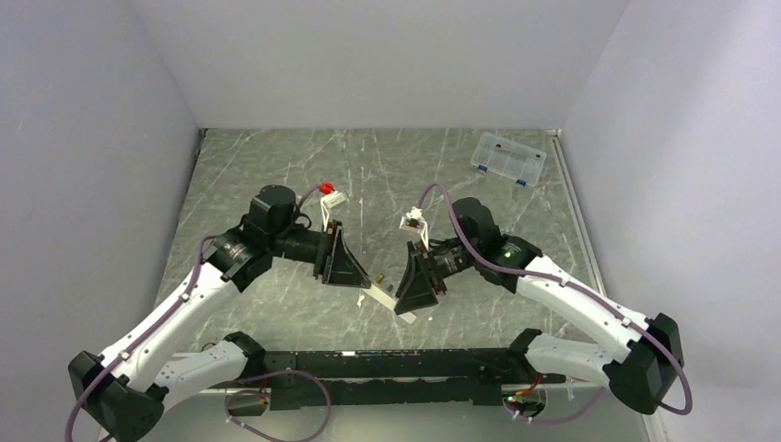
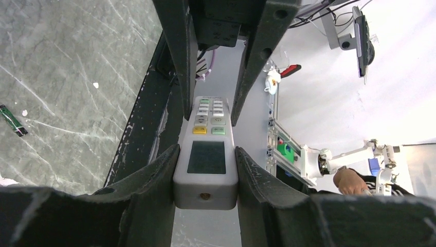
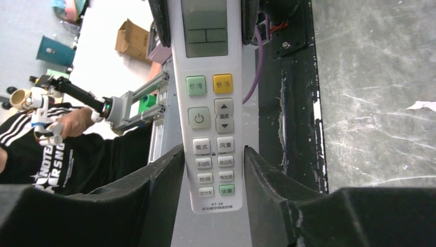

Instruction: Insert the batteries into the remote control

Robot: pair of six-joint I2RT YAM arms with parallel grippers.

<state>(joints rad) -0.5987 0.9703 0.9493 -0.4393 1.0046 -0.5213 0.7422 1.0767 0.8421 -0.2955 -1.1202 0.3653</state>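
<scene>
Grey marbled table point(image 1: 276, 184), white walls on three sides. Both arms meet near the middle front of the table. remote control point(image 1: 379, 296) is held between them, off the table. Left claw point(image 2: 206, 150) pinches the display end, both pads tight on the remote's long sides. Right claw point(image 3: 213, 149) is opening around the button end, fingers clear of both edges at the lowest button rows. Button and screen face shows to both wrist cameras. The top view shows only plain white.

Gold battery point(image 1: 378, 277) is a tiny cylinder just beside the left claw tip and close above the remote in the top view. Can't tell if it's lying on the table. Green battery point(image 2: 13, 121) lies flat on the table, well apart from the remote. Small white sliver point(image 3: 424, 105) lies on the table off to the side. Clear compartment box point(image 1: 507, 158) sits at the far right corner.
</scene>
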